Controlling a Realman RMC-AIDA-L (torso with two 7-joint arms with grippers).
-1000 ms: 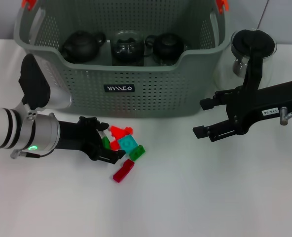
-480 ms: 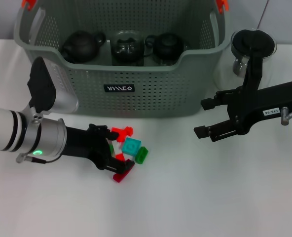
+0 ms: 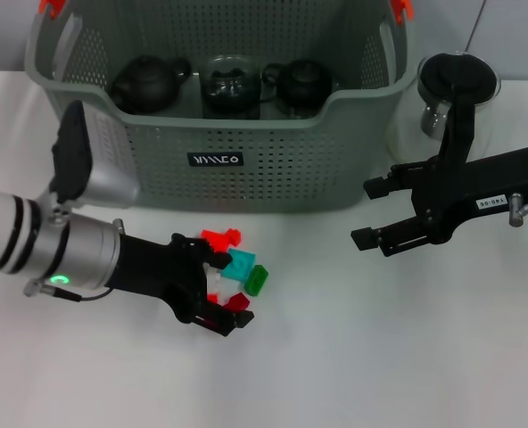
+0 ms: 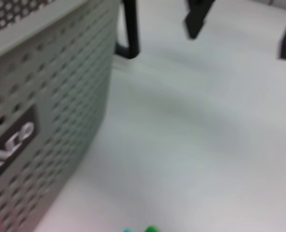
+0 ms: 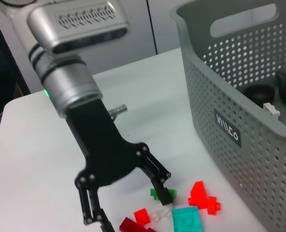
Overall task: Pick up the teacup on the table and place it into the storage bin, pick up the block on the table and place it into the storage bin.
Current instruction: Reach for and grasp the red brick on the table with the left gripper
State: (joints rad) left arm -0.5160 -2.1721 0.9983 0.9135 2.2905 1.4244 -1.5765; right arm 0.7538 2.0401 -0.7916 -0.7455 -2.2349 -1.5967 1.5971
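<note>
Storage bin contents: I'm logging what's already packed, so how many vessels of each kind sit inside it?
Inside the grey-green perforated storage bin:
Dark round teapots: 2
Clear glass teapot: 1
Total: 3

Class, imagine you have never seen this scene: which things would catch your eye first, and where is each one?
The big grey-green storage bin at the back of the table stands out, with dark teapots inside. In front of it lies a bright cluster of blocks, where the left end effector reaches in with its fingers spread. The right end effector hangs open to the right, near a glass pitcher.
</note>
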